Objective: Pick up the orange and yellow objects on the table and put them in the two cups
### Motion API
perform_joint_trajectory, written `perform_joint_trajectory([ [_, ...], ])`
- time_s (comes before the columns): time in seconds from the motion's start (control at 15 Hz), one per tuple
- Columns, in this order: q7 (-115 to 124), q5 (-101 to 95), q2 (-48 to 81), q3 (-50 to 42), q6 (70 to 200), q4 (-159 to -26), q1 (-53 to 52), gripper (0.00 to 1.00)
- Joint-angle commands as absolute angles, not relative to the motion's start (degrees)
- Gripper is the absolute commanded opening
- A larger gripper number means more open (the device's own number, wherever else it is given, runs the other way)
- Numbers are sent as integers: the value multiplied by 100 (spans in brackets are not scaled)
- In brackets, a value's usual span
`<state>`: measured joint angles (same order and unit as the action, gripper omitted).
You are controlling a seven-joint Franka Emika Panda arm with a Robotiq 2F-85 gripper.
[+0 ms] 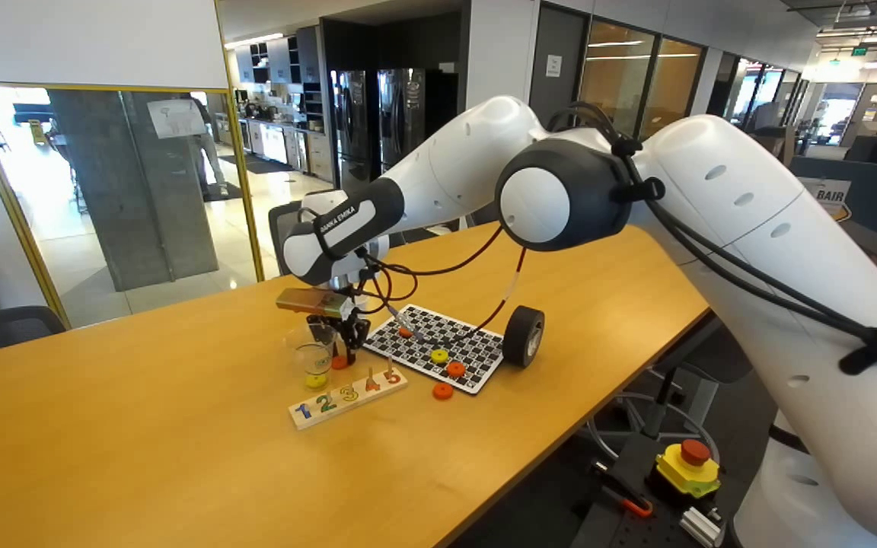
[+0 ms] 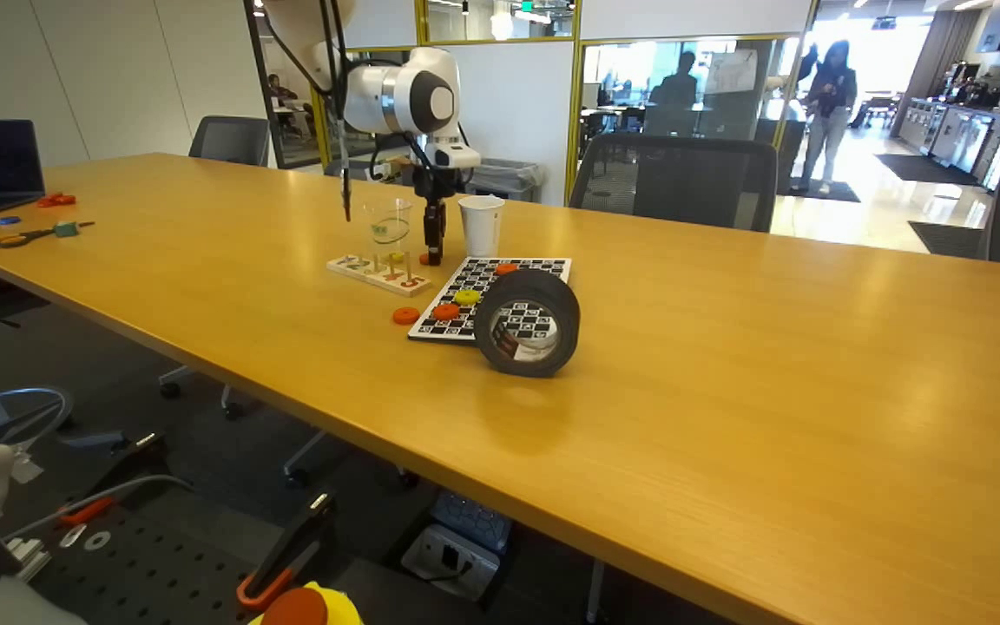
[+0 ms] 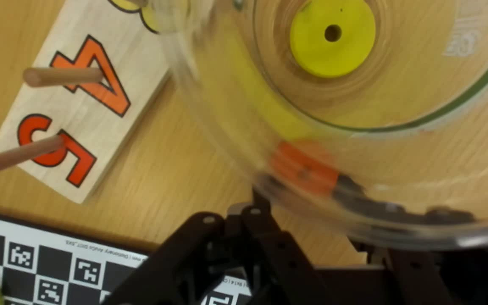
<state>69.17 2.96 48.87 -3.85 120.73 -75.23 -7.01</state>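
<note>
A: What do the fingers [image 2: 435,241] have?

B: An orange disc [image 3: 305,163], it seems. The wrist view shows a dark tip at either edge of it, so they look clenched on the piece, though that part is seen through the curved wall of the clear cup [image 3: 430,165]. In both exterior views the disc sits low, down by the surface [image 1: 180,441]; whether it touches there is too hard to tell.

A: And the clear cup?

B: Upright, just beside the fingers, with a yellow disc [image 3: 341,51] lying in the bottom. Whether wall and fingers touch is unclear.

A: So how far along is the job?

B: Early, most likely. One piece is plainly in a cup. The white cup [image 2: 482,227] stands near the fingers as well, but its inside is hidden. Besides the piece in the grip, the checkered board [image 1: 406,352] has more: a far orange disc [image 1: 406,332], a near orange disc [image 1: 455,370] and a second yellow disc [image 1: 439,355] between them. A loose orange disc [image 1: 442,391] lies on the surface just beside the board.

A: The arm [image 1: 560,190]?

B: Stretched out over the surface, middle joints high, its forearm [image 1: 438,175] sloping down, the fingers pointing straight down. A lift clear of the cup's rim probably has to come before any placing.
</note>
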Motion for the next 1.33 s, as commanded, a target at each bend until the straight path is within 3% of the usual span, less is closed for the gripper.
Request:
perform_joint_trajectory([
  [0.0, 6882, 143, 4766, -487, 12098, -7636, -802, 21],
  [1.27, 6617, -695, 3717, -595, 12000, -7496, -985, 21],
])
